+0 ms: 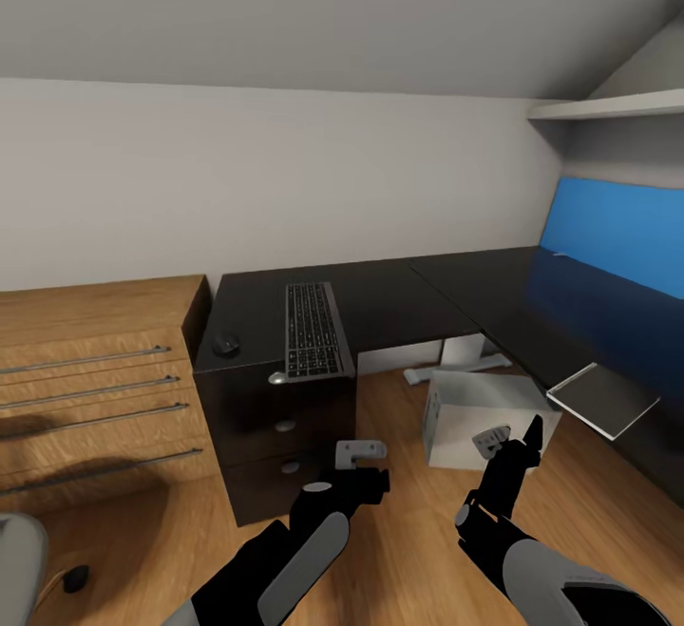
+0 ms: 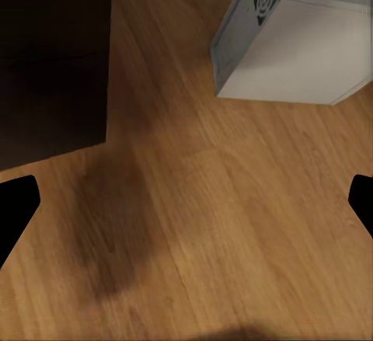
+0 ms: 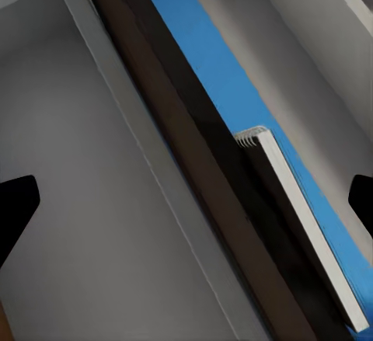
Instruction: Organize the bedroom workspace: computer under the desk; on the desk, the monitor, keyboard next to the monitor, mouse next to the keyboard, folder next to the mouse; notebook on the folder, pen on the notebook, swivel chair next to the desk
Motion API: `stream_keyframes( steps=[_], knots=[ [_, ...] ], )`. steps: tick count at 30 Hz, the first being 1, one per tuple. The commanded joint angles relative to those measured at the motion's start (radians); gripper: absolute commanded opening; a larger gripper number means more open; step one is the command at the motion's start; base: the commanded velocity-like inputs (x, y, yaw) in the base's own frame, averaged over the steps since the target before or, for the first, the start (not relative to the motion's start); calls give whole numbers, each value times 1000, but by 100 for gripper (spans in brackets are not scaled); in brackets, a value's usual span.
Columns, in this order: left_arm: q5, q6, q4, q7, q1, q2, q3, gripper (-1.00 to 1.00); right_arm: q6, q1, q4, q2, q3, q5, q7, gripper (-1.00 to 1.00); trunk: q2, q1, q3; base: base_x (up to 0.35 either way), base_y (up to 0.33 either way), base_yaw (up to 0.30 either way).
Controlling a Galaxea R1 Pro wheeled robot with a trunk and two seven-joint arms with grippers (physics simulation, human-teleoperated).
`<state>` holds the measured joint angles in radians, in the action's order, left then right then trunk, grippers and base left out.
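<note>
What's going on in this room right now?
A two-armed robot is facing an L-shaped black desk, tidying a workspace. Neither gripper holds anything: the left gripper and right gripper both hang open above the wood floor. The keyboard and mouse already lie on the desk, the mouse beside the keyboard. The grey computer stands on the floor under the desk.

A home attic workspace: sloped grey walls, wood floor, black L-shaped desk and wooden drawers.
</note>
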<state>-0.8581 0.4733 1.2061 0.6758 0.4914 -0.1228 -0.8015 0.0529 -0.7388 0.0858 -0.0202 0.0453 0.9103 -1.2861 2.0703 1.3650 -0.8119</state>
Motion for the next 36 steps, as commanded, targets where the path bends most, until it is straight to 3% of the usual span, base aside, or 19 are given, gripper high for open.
stream_keyframes(
  steps=[1, 11, 21, 29, 36],
  knots=[
    [-7, 1, 1, 8, 1, 0, -2, 100, 5, -1, 0, 0, 5, 6, -3, 100, -7, -4, 2, 0, 0, 0],
    [-8, 2, 1, 8, 1, 1, -2, 100, 0, -1, 1, 11, 7, 0, 0, 100, -77, -42, 34, 0, 0, 0],
    [-7, 1, 1, 8, 1, 2, -2, 100, -68, -1, 4, 20, 10, -2, 63, 100, -147, -81, 65, 0, 0, 0],
    [-7, 1, 1, 8, 1, 3, -2, 100, -98, -1, 5, 40, 13, -9, 86, 100, -147, -81, 65, 0, 0, 0],
    [-8, 1, 1, 8, 1, 3, -2, 100, -124, -1, 7, 57, 14, -43, 193, 100, -147, -81, 65, 0, 0, 0]
  ],
)
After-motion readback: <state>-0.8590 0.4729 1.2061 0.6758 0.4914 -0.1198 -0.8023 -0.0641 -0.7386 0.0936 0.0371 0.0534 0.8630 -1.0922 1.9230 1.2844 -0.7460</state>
